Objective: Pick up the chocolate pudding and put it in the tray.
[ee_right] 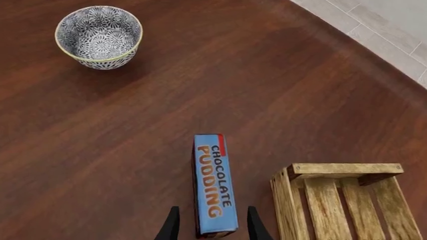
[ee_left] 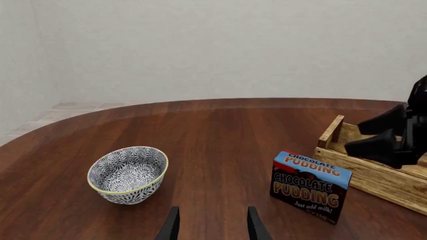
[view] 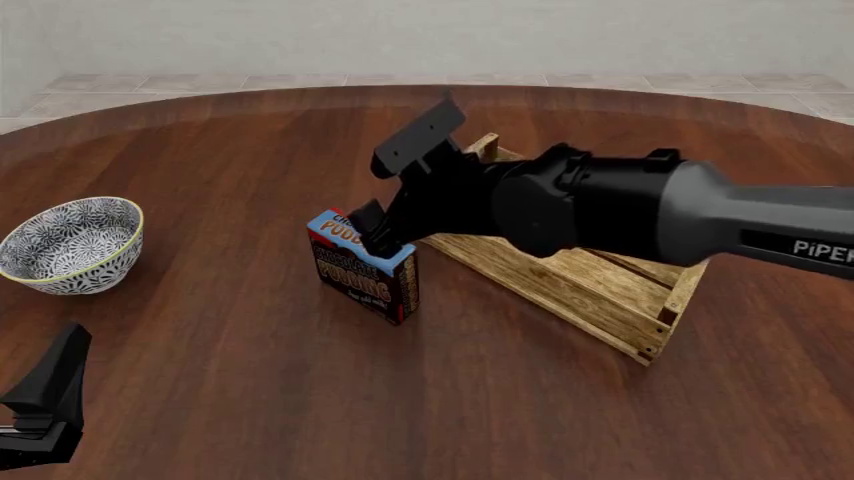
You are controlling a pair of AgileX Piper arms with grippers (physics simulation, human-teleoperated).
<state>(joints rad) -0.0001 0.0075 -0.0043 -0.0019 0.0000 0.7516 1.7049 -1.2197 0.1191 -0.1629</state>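
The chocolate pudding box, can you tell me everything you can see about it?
The chocolate pudding box is a small carton with a blue top, red edges and a dark brown front reading "CHOCOLATE PUDDING" and "Just add milk!". It stands upright on its narrow bottom on the brown wooden table, close beside the wooden crate but apart from it. The right gripper is above it with a finger on either side of its top, open and not squeezing yet.

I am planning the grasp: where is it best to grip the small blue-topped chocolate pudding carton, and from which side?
Probably from above, across its two broad faces: the chocolate pudding carton stands upright and thin, and the open right gripper already straddles its narrow top.
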